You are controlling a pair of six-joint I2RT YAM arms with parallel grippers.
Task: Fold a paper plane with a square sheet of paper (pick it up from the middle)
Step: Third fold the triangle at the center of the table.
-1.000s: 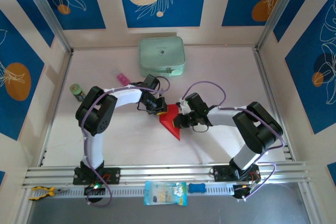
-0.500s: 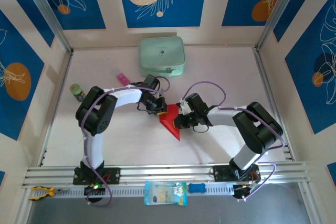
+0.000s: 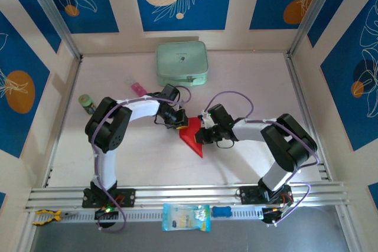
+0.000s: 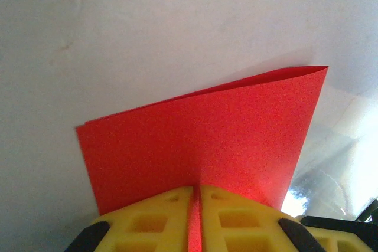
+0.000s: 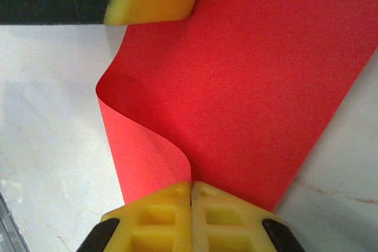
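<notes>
The table (image 3: 254,92) lay bare across its right and near parts, and the pale green case (image 3: 182,63) stood at its far edge. The folded red sheet (image 3: 195,140) was held mid-table between the arms. The left gripper (image 4: 195,205) was pinched tight on one edge of it. The right gripper (image 5: 191,199) was clamped on the opposite edge, where a flap curled. A pink block (image 3: 137,88) lay apart, just left of the case.

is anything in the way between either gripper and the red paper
Nothing visible stands in the way. The left gripper and the right gripper are each shut directly on the red paper, gripping it from opposite sides with no other object between them.
</notes>
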